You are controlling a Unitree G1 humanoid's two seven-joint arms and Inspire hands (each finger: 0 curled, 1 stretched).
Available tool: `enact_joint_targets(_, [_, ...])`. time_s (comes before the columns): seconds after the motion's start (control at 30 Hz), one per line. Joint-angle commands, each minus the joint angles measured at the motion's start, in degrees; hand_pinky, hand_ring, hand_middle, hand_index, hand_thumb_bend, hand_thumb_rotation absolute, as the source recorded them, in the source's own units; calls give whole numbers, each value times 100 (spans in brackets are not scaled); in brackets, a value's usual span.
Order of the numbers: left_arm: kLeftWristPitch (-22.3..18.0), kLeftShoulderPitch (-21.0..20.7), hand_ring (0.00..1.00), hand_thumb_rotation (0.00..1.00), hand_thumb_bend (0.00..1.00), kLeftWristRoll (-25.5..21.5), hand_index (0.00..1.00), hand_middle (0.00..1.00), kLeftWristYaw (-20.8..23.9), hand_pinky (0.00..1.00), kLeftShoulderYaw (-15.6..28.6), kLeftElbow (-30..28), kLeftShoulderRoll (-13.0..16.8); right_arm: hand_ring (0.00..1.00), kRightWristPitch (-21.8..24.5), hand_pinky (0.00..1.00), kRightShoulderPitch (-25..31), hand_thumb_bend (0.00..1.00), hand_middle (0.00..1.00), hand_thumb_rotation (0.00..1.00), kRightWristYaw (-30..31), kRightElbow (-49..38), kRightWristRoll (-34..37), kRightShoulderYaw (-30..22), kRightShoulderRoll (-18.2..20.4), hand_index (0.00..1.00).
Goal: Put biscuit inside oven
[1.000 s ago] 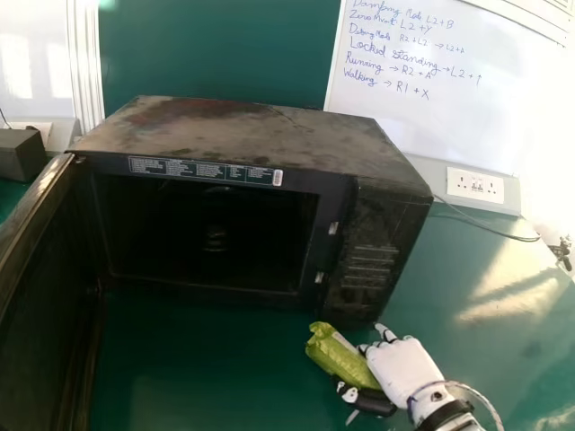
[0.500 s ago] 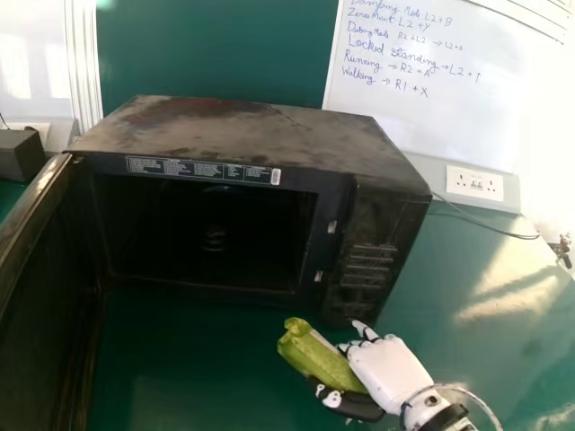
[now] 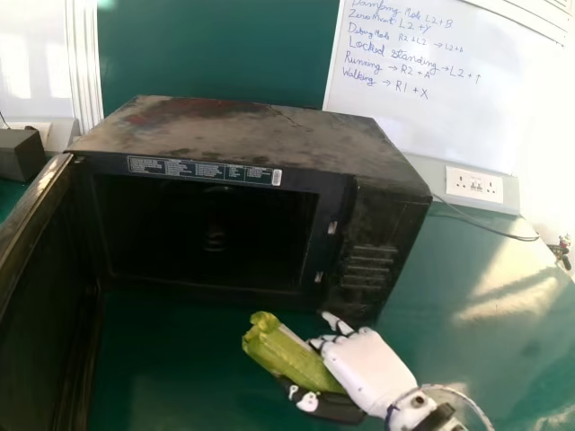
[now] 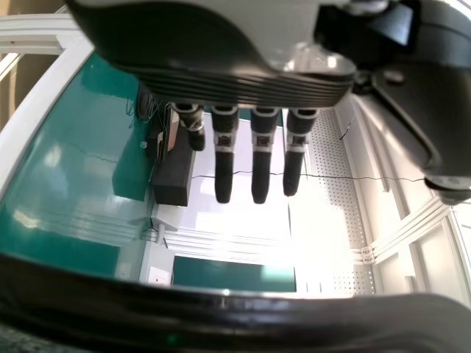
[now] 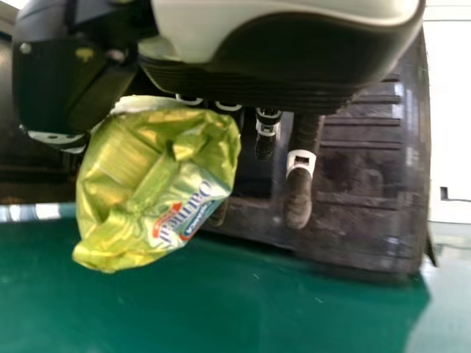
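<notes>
One hand, the right (image 3: pixel 370 370), clasps the biscuit packet (image 3: pixel 289 357); the left hand (image 4: pixel 221 84) is wide.

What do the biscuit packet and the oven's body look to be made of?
The biscuit packet looks like thin plastic or foil film, glossy green: it crinkles and throws small highlights. The oven's body is probably painted metal, dark and worn, going by its flat rigid panels and the patchy, smudged top; a hard plastic cannot be ruled out.
</notes>
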Motion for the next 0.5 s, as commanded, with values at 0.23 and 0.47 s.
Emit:
enact_joint_targets(0.23, [-6,47,79,97,85,-7,85,84,-47,88,-137,-84,-301,37,-197,19,-554,50,61,5,148,57,118,323,357,49])
enact_joint_targets(0.47, [-42,62,78,96,85,73,85,83,-43,84,-166,-80,-321,36,-183,19,-1122,50,60,5,166,347,-133,756,771,49])
